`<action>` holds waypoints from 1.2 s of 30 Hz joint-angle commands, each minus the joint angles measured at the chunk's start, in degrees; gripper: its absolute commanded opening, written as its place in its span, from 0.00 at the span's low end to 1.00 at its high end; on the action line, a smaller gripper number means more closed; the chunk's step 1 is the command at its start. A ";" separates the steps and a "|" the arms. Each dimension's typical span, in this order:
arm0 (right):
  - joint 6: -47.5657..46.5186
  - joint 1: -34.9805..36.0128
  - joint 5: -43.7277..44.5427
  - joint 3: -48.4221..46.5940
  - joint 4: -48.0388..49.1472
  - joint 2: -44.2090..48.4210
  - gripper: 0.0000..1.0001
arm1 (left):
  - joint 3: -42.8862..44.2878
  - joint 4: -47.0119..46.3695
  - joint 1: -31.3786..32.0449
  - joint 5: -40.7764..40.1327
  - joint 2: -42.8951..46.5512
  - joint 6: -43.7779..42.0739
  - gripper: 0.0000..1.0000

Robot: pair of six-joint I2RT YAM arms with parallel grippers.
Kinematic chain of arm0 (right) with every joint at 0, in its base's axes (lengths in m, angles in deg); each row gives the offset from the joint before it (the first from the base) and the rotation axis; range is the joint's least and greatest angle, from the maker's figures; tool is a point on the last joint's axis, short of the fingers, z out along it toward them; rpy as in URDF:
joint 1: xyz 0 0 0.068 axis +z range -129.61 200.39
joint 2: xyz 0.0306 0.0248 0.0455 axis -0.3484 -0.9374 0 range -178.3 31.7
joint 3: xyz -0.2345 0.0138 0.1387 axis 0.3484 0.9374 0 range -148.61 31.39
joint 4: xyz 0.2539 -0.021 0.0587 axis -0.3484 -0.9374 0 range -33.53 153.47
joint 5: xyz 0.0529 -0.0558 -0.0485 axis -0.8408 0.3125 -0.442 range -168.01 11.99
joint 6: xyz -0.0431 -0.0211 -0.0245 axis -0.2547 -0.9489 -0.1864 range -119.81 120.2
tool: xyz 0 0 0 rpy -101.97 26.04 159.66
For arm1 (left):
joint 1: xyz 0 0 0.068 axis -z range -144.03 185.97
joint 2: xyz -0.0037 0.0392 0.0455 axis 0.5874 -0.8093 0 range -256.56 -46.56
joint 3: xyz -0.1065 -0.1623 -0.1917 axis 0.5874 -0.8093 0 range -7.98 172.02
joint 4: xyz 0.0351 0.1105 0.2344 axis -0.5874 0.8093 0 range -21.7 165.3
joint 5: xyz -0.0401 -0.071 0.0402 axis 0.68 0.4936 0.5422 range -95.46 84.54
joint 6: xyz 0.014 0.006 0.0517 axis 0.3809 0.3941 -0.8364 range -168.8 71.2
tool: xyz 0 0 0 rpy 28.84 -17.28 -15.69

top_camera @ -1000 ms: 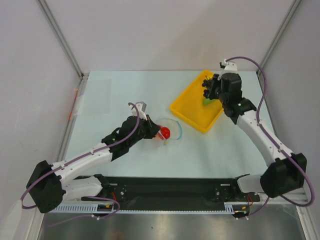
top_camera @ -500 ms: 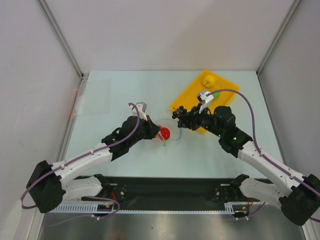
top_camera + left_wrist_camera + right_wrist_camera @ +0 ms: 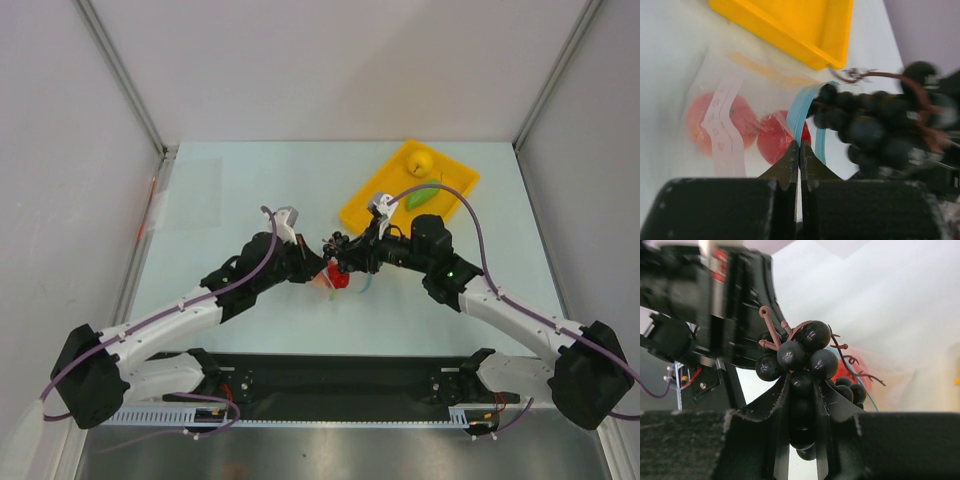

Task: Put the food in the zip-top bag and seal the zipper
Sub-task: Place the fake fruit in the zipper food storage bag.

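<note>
Top camera high at near edge, looking down on table [image 3: 250, 180], wrist cameras close, facing each other (both show grapes [image 3: 875, 130], bag [image 3: 740, 85]).

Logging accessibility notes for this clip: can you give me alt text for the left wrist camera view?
The left gripper pinches the blue zipper strip of a clear bag holding a red fruit and a peach-orange fruit. A blurred bunch of black grapes hangs just right of the bag's mouth; a yellow tray lies beyond.
</note>
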 commanded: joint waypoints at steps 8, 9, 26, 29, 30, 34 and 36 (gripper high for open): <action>-4.71 -1.26 1.96 0.27 -1.48 -1.78 0.11 | 1.23 -5.25 -2.76 10.62 4.62 6.54 0.00; -4.88 -1.78 2.93 0.19 -1.93 -2.22 0.10 | 0.62 -6.48 -3.98 11.77 3.49 6.99 0.00; 0.47 -1.00 -6.37 -6.67 4.20 -23.23 0.11 | 1.93 -8.86 -4.08 17.67 -2.93 3.83 0.00; 2.75 -1.61 -10.50 -5.01 8.43 -21.57 0.11 | 2.55 -9.56 -3.99 20.39 -4.78 2.96 0.00; 3.81 -2.13 -12.16 -4.13 9.66 -20.69 0.10 | 2.81 -9.22 -3.82 20.40 -5.13 2.43 0.00; 9.78 -5.03 -17.70 -1.13 12.32 -15.33 0.10 | 3.25 -6.85 -3.82 15.94 -3.21 -0.64 0.00; 9.71 -5.39 -19.91 -4.45 2.02 -16.10 0.10 | 3.08 -5.96 -3.64 13.64 -0.49 -2.31 0.00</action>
